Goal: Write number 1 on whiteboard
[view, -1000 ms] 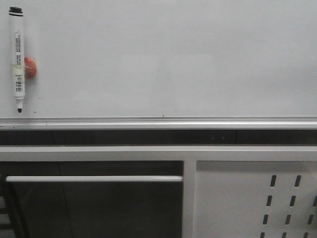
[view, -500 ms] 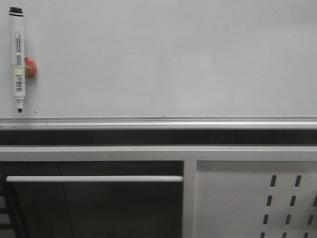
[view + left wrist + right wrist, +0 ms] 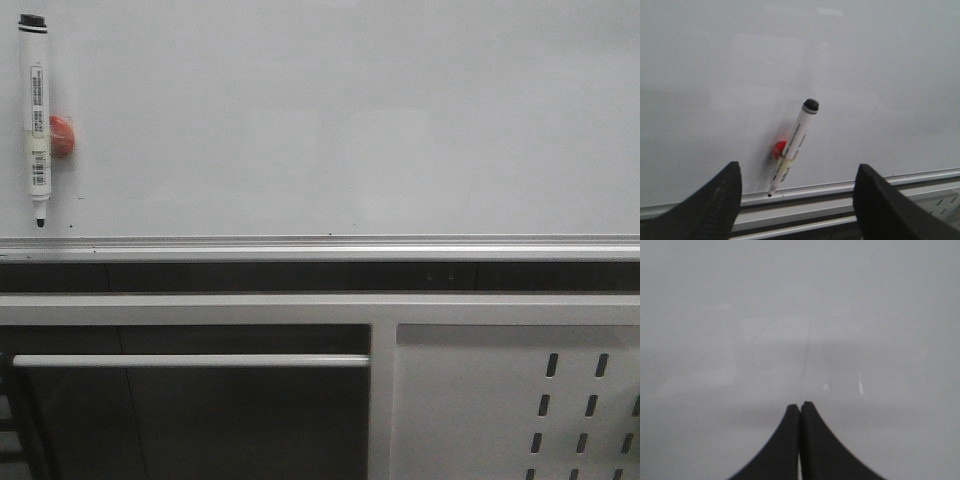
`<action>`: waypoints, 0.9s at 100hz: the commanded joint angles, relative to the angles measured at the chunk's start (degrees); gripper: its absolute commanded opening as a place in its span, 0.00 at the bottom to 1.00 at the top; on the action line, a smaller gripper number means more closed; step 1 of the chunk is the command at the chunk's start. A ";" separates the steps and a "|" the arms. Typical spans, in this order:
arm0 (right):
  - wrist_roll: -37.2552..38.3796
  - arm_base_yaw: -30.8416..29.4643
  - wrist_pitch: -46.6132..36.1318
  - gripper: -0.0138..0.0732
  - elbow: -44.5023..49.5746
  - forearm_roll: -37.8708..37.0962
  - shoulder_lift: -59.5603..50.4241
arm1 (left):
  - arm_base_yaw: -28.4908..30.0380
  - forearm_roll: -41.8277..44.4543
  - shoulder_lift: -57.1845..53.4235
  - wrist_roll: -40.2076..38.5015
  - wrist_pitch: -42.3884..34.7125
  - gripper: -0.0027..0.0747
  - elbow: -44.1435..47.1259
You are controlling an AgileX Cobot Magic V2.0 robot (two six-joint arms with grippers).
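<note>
The whiteboard (image 3: 340, 120) fills the upper part of the front view, with its silver bottom rail (image 3: 320, 246) below it. A white marker (image 3: 36, 120) with a black cap hangs tip down at the board's far left, held by a red magnet (image 3: 62, 135). My left gripper (image 3: 799, 167) is open and empty, short of the board, with the marker (image 3: 792, 145) showing between its fingers. My right gripper (image 3: 800, 404) is shut and empty, facing the bare board (image 3: 865, 315). No dark stroke of the number 1 shows; only a faint thin line (image 3: 804, 365) lies ahead of the right gripper. Neither gripper shows in the front view.
Below the rail runs a dark gap and a pale metal frame. A grey perforated metal panel (image 3: 560, 400) is at the lower right. A horizontal silver bar (image 3: 190, 360) crosses a dark opening at the lower left.
</note>
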 commanded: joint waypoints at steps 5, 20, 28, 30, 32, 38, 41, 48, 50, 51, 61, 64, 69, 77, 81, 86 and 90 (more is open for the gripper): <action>-0.65 0.13 -3.80 0.08 -2.07 -0.62 0.78 | -0.47 -2.34 0.53 1.31 -6.20 0.54 1.67; -0.65 0.13 -3.80 0.08 -2.07 -0.51 0.78 | -0.47 -9.26 0.53 10.36 -8.14 0.54 3.86; -0.65 0.13 -3.80 0.08 -2.07 -0.24 0.78 | -0.56 -17.35 0.53 20.20 -8.26 0.54 5.34; -0.65 0.13 -3.80 0.08 -2.07 -0.24 0.78 | -0.56 -20.26 0.53 22.93 -8.26 0.54 5.81; -0.65 0.13 -3.80 0.08 -2.07 -0.12 0.78 | -0.56 -23.33 0.53 25.56 -8.42 0.54 6.28; -0.65 0.13 -3.80 0.08 -2.07 -0.12 0.81 | -0.56 -31.41 0.53 32.82 -8.59 0.54 7.48; -0.65 0.13 -3.80 0.08 -2.07 -0.12 0.81 | -0.56 -36.30 0.53 37.65 -8.67 0.54 8.11; -0.65 0.13 -3.80 0.08 -2.07 -0.12 0.81 | -0.56 -44.21 0.53 45.74 -8.67 0.54 9.02; -0.65 0.13 -3.80 0.08 -2.07 -0.12 0.81 | -0.56 -46.88 0.53 47.70 -8.34 0.54 9.08; -0.65 0.13 -3.80 0.08 -2.07 -0.12 0.81 | -0.56 -47.43 0.53 48.92 -8.20 0.54 9.13; -0.65 0.13 -3.80 0.08 -2.07 -0.01 0.81 | -0.56 -51.53 1.40 55.36 -5.50 0.53 9.23; -0.65 0.13 -3.80 0.08 -2.07 0.09 0.81 | -0.56 -51.95 2.13 56.76 -4.64 0.53 9.23; -0.65 0.13 -3.67 0.08 -2.07 0.20 0.81 | -0.56 -52.93 3.62 59.60 -3.21 0.51 9.23; -0.65 0.13 -3.54 0.08 -2.07 0.31 0.81 | -0.56 -55.93 7.00 63.76 -1.76 0.48 9.23; -0.65 0.13 -3.31 0.08 -2.07 0.31 0.81 | -0.56 -58.44 9.20 66.48 -1.64 0.46 9.23; -0.65 0.13 -3.32 0.08 -2.07 0.31 0.81 | -0.56 -59.29 11.87 67.29 -0.99 0.45 9.23; -0.65 0.13 -3.32 0.08 -2.07 0.31 0.81 | -0.56 -59.29 14.23 67.29 0.20 0.45 8.84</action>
